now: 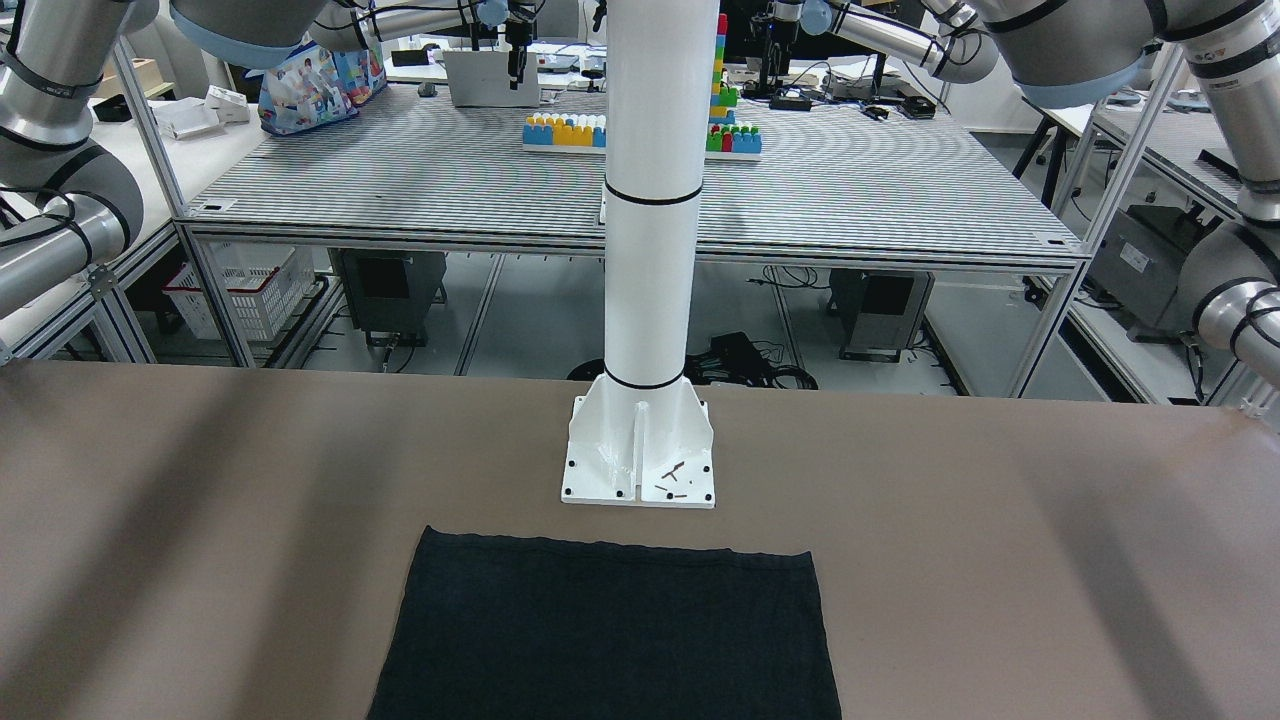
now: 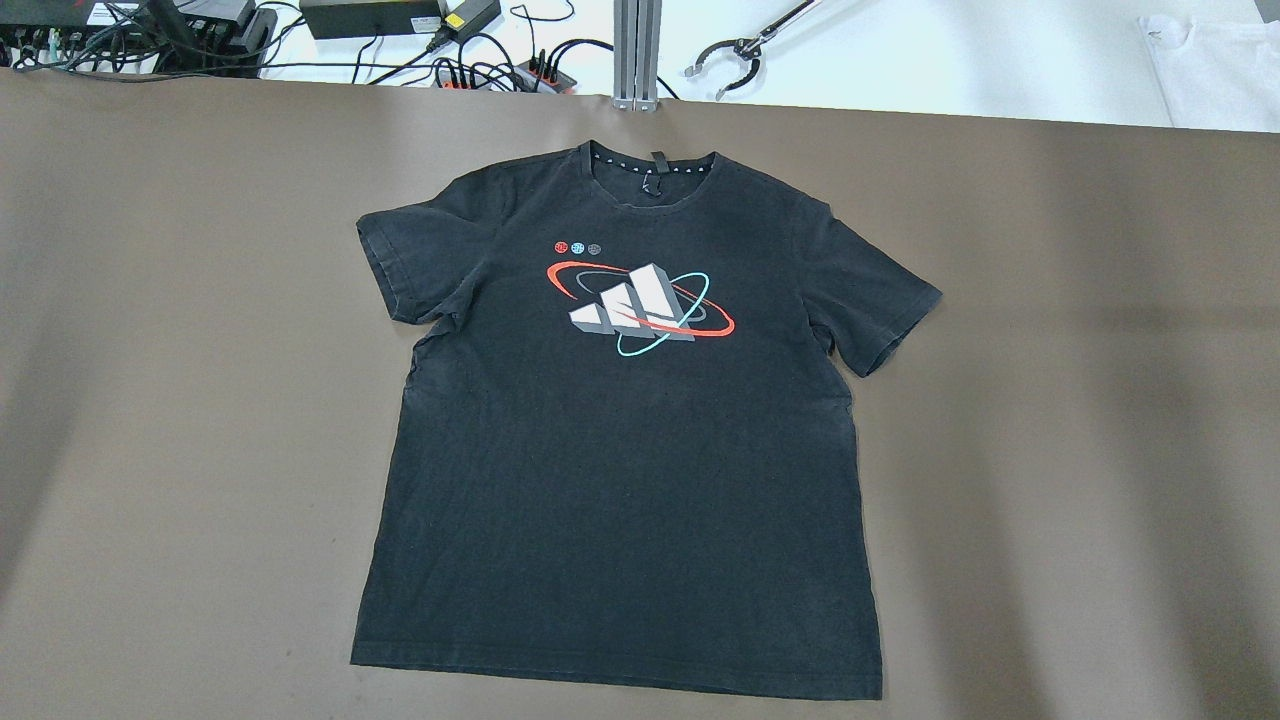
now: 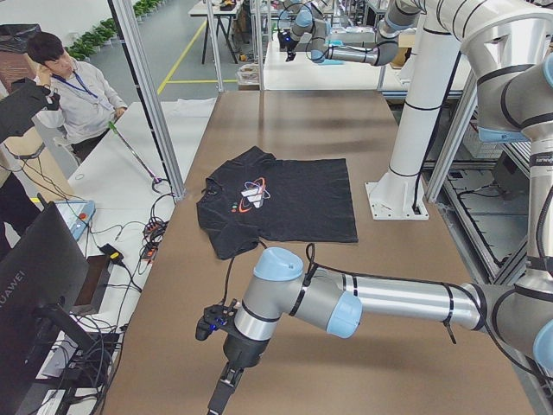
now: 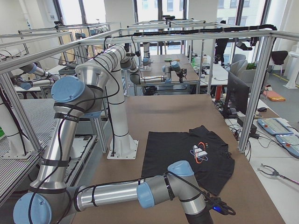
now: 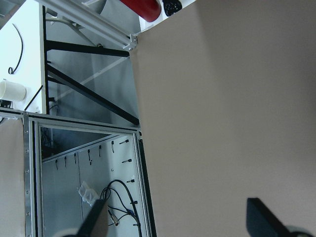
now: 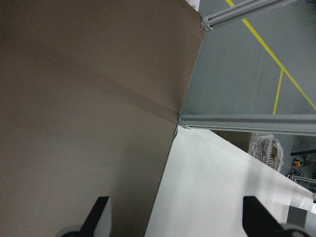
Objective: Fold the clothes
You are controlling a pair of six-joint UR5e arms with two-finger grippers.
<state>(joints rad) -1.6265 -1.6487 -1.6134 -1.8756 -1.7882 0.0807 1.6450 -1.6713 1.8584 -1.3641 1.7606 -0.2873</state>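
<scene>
Item: one black short-sleeved fabric T-shirt (image 2: 620, 480), spread flat and front up on the brown matte table top (image 2: 150, 400). Both sleeves lie out to the sides.
Print: white slanted blocks ringed in red and teal (image 2: 640, 305), on the chest.
Position: the straight hem lies just beside the white square metal base plate of the pillar (image 1: 640, 470), not touching it. The collar is at the table edge farthest from that plate.
Left gripper (image 5: 177, 217): over the table's end well apart from the base plate on the robot's left. Its two dark fingers are spread wide with nothing between them.
Right gripper (image 6: 175, 212): over the opposite table end, equally far from the base plate. Its fingers are spread wide and it holds nothing.
Surroundings: a person in a light shirt (image 3: 78, 95) sits beyond the table, on the side opposite the base plate.
</scene>
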